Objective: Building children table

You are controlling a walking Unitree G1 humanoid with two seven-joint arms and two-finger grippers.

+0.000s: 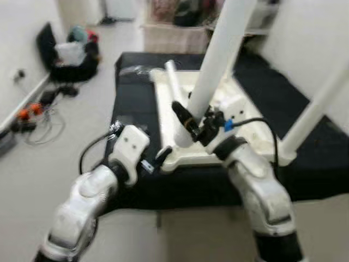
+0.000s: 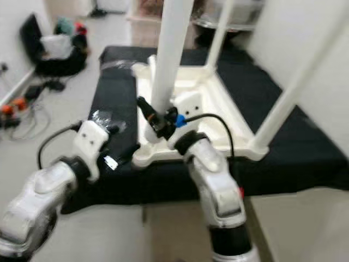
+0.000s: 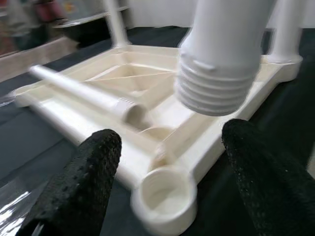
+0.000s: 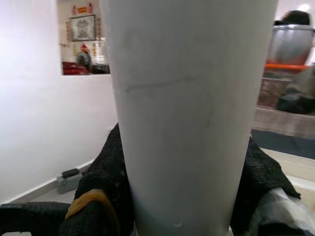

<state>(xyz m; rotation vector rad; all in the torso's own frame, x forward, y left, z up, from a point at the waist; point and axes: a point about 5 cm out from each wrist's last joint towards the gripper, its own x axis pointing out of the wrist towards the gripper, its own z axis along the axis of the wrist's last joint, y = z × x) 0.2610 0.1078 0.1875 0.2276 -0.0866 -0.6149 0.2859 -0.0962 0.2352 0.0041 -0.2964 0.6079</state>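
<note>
A white plastic table top [image 1: 256, 154] lies upside down on a black mat [image 1: 136, 98]. My right gripper [image 1: 195, 126] is shut on a white table leg [image 1: 218, 60], gripping it near its lower end. The leg's threaded end [image 3: 216, 88] hangs tilted just above the near-left corner socket [image 3: 165, 196]. In the right wrist view the leg [image 4: 187, 113] sits between the black fingers [image 4: 106, 187]. My left gripper [image 1: 155, 160] stands open at that corner, one finger on each side of the socket. Another leg [image 1: 173, 82] lies loose on the table top. A leg [image 1: 316, 106] stands upright in the near-right corner.
A further upright leg [image 2: 218, 33] rises at the table top's back. Bags [image 1: 73, 52] and cables [image 1: 32, 114] lie on the floor to the left by the wall. A box [image 1: 174, 35] and shelves stand behind the mat. A white wall runs along the right.
</note>
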